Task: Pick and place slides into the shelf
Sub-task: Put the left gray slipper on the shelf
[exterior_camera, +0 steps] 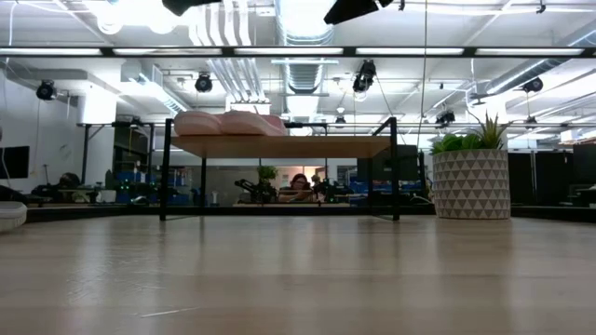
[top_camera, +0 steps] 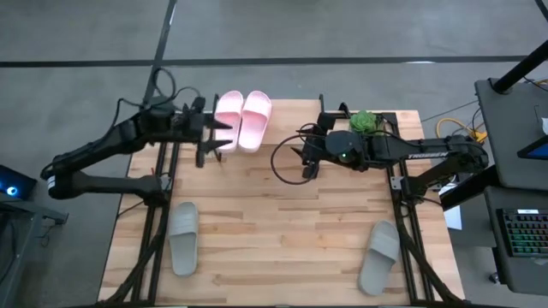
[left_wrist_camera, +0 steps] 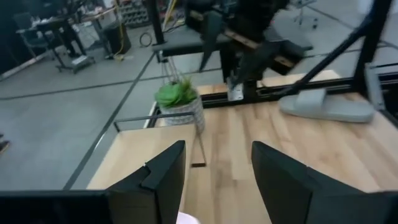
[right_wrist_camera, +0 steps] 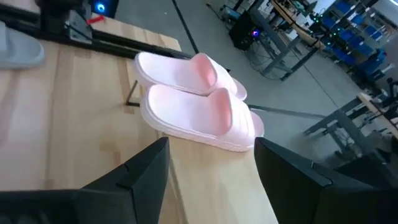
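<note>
Pink slides (top_camera: 242,119) on shelf (top_camera: 282,115), left tool (top_camera: 216,137) beside, open

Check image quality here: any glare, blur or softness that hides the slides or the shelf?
High view: even light, both pink slides and grey slides clear. Low view: ceiling lights glare along the top, near tabletop soft, shelf readable. Left wrist view: soft throughout, the open left tool and plant still legible. Right wrist view: the open right tool blurred, pink pair fairly sharp.
</note>
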{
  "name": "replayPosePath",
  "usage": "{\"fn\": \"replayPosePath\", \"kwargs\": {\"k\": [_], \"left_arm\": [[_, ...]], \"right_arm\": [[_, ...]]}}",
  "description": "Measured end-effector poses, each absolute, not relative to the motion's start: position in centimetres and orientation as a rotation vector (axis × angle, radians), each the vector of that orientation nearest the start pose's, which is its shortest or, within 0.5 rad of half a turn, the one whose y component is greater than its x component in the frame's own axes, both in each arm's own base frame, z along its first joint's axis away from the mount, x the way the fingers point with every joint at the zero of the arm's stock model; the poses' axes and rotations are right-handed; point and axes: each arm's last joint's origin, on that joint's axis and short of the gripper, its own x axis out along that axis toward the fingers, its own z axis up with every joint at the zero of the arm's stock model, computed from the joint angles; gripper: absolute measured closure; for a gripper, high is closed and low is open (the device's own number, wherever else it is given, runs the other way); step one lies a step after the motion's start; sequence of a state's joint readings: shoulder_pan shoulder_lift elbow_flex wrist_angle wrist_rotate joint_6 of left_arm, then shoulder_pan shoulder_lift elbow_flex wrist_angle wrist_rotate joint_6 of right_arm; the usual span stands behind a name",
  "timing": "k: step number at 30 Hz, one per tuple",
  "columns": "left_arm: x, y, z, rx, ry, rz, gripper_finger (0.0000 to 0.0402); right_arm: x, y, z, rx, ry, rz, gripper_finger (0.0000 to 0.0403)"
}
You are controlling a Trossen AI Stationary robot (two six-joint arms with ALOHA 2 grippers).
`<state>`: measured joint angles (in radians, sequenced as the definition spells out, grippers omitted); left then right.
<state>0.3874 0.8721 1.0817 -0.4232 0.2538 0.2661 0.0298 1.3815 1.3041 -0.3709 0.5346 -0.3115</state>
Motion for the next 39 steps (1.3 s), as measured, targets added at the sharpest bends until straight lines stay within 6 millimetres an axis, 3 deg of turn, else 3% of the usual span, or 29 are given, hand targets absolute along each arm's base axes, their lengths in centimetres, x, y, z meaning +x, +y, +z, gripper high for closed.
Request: {"fn": "replayPosePath", "kwargs": {"k": [7,13,21,24,32,39], "left_arm": [[12.4,4.0,37.1,0.167,0.170,0.102,0.0233],[9.6,3.0,33.5,0.079,0.137,0.131,0.0233],[5.9,1.6,30.9,0.044,-0.032,0.146,0.0233],[5.4,1.4,29.7,0.032,-0.025,0.145,0.0233],[4.5,0.9,29.7,-0.086,-0.074,0.074,0.0233],[5.9,1.4,28.2,-0.466,0.123,0.094,0.0233]], "right_arm": [[30.0,0.9,36.8,-0.294,0.448,-0.395,0.0177],[29.8,3.2,36.7,-0.304,0.437,-0.322,0.0177],[29.7,6.9,35.3,-0.370,0.362,-0.199,0.0177],[29.6,8.0,34.8,-0.423,0.333,-0.159,0.0177],[29.5,8.3,32.6,-0.402,0.344,-0.160,0.0177],[29.5,8.2,31.9,-0.426,0.351,-0.183,0.0177]]}}
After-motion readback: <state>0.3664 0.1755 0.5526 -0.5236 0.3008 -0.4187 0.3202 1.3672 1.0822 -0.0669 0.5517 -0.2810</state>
